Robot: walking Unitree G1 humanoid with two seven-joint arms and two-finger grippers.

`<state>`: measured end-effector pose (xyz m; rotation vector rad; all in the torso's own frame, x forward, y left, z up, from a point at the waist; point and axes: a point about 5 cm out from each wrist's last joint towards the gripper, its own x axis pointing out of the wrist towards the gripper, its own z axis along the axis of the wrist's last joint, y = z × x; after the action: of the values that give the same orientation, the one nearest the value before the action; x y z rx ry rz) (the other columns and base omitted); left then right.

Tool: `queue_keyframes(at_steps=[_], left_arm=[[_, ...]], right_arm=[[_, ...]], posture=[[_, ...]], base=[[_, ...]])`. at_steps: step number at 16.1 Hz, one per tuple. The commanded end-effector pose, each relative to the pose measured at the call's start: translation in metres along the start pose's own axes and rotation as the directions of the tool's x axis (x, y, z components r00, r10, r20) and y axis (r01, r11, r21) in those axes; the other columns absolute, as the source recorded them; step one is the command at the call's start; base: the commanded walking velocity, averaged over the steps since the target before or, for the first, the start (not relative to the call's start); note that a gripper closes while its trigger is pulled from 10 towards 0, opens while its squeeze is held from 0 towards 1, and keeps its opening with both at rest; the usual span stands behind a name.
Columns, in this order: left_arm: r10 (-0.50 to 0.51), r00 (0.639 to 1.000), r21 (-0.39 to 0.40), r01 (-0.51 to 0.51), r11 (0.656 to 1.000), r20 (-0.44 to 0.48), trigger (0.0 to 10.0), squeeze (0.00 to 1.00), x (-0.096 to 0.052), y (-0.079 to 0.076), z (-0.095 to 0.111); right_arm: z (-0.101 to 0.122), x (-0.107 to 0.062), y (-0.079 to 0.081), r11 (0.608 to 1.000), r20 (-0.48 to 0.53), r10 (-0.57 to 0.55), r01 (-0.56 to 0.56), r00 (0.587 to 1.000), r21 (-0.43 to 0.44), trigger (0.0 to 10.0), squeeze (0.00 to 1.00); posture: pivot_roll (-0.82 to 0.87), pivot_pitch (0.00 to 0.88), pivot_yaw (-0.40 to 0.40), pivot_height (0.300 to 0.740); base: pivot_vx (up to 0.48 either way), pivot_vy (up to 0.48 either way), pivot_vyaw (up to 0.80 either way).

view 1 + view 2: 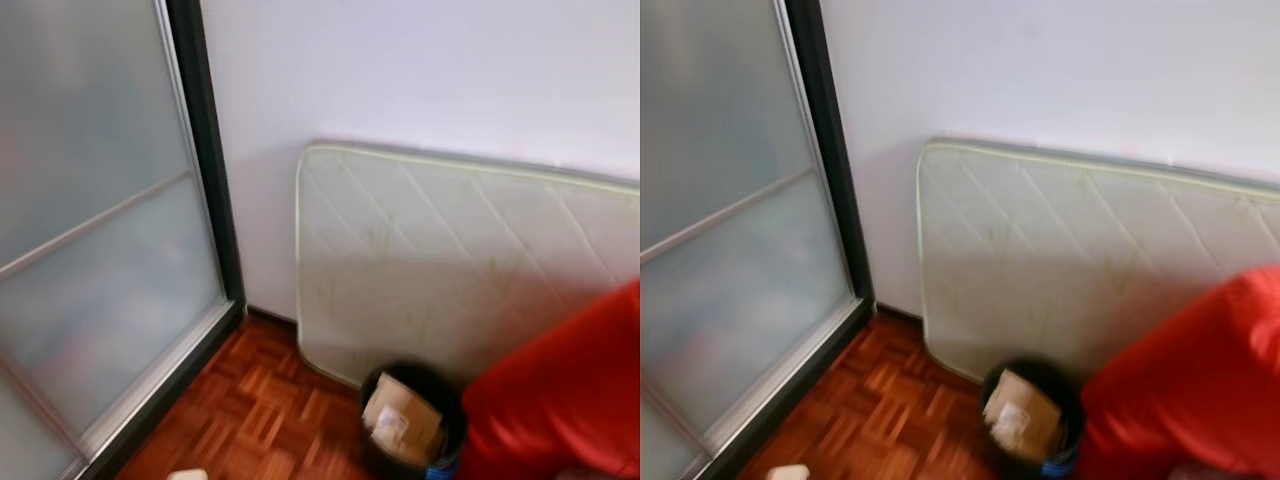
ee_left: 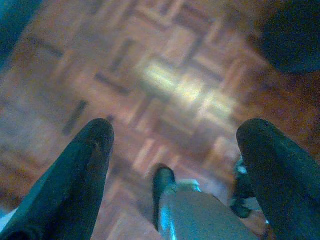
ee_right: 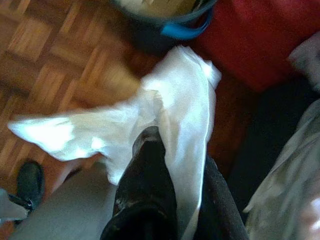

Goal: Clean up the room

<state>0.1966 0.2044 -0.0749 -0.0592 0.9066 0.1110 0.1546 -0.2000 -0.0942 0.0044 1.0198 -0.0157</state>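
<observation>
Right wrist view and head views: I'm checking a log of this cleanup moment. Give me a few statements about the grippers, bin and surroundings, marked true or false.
1. The right gripper is shut on a white cloth. True.
2. The left gripper holds a bottle. False: its fingers are spread apart over bare parquet floor, holding nothing.
3. The black bin stands on the floor in front of a mattress leaning against the wall. True.
4. The bin is empty. False: a piece of cardboard lies in it.
5. The floor is grey tile. False: it is reddish wood parquet.
</observation>
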Motion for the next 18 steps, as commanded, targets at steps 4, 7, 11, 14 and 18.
queue_keyframes(at_steps=[4, 7, 11, 14, 18], left_arm=[[0.035, 0.999, 0.03, -0.034, 0.999, -0.003, 10.0, 0.0, -0.0018, 0.0157, 0.0004], [0.036, 0.999, 0.034, -0.036, 0.999, 0.0, 10.0, 0.0, -0.0015, 0.0163, 0.0026], [0.043, 0.999, 0.035, -0.043, 0.998, -0.005, 10.0, 0.0, -0.0019, 0.018, 0.0014], [0.04, 0.999, 0.037, -0.04, 0.999, -0.004, 10.0, 0.0, -0.0019, 0.0176, 0.0013], [0.04, 0.999, 0.046, -0.04, 0.998, -0.002, 10.0, 0.0, -0.0023, 0.0191, 0.0009]], right_arm=[[0.0097, 0.0031, 0.0145, 0.999, 0.03, 0.047, -0.047, 0.998, 0.023, 10.0, 0.0], [0.0125, 0.0036, 0.0155, 0.999, 0.04, 0.047, -0.048, 0.998, 0.018, 10.0, 0.0], [0.012, 0.0035, 0.0168, 0.998, 0.045, 0.051, -0.052, 0.998, 0.025, 10.0, 0.0], [0.0118, 0.0034, 0.0167, 0.998, 0.042, 0.058, -0.058, 0.997, 0.008, 10.0, 0.0], [0.0121, 0.0032, 0.0172, 0.998, 0.061, 0.052, -0.054, 0.997, 0.024, 10.0, 0.0]], posture=[[0.07, 0.0, -0.036, 0.74], [0.07, 0.0, -0.034, 0.74], [0.07, 0.0, -0.031, 0.74], [0.07, 0.0, -0.03, 0.74], [0.06, 0.0, -0.021, 0.74]], base=[[0.36, 0.0, -0.3], [0.358, 0.0, -0.23], [0.357, 0.0, 0.0], [0.354, 0.0, 0.0], [0.346, 0.0, 0.0]])
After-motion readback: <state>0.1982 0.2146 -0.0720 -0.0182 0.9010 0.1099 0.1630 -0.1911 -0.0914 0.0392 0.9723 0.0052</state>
